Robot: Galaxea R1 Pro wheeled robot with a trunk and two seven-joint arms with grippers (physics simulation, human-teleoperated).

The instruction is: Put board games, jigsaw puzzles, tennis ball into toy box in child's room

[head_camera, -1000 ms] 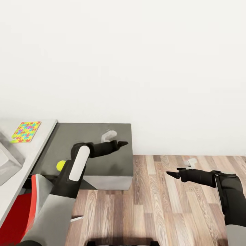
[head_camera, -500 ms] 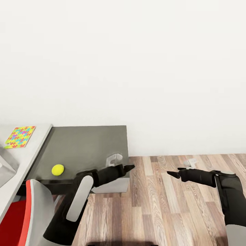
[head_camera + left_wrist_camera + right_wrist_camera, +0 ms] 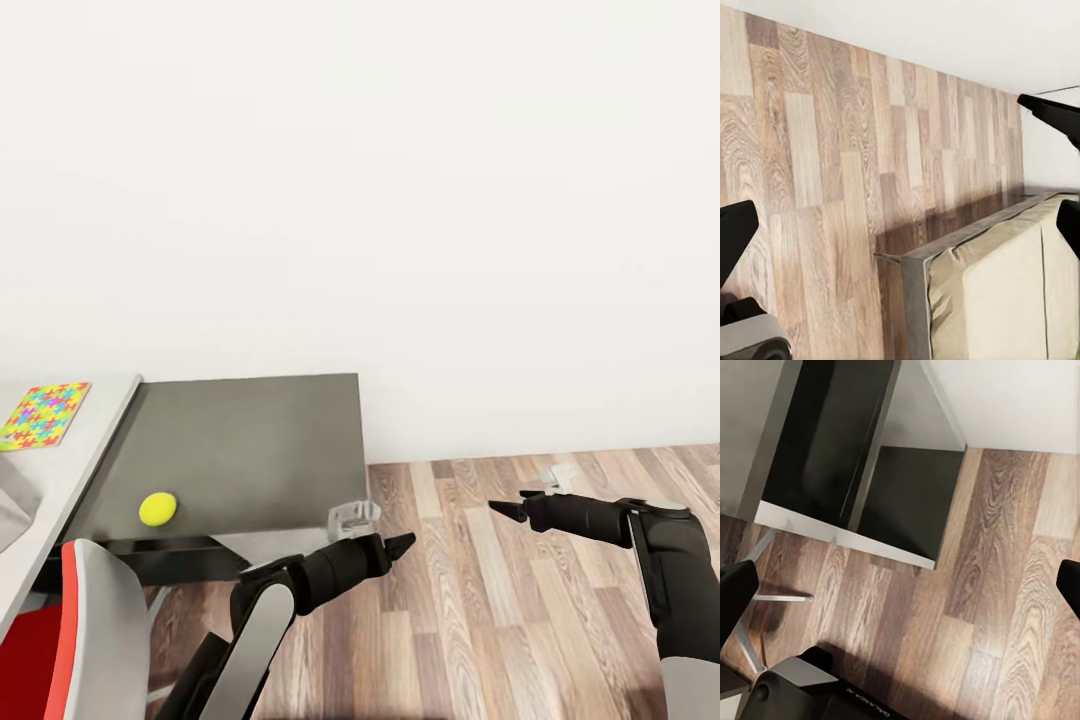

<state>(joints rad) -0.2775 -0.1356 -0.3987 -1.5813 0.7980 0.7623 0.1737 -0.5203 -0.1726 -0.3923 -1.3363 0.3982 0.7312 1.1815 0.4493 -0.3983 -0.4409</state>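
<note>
Bench lies off to the left of both sets of jaws, its dark flat surface facing up. On its pale top a jigsaw puzzle rests well beyond the left jaws, and the tennis ball rests on the dark surface, nearer those jaws but apart from them. Left jaws stand open and empty; right jaws likewise hold nothing, spread open over the floor. Judging from this, at least these two toys are not yet boxed.
</note>
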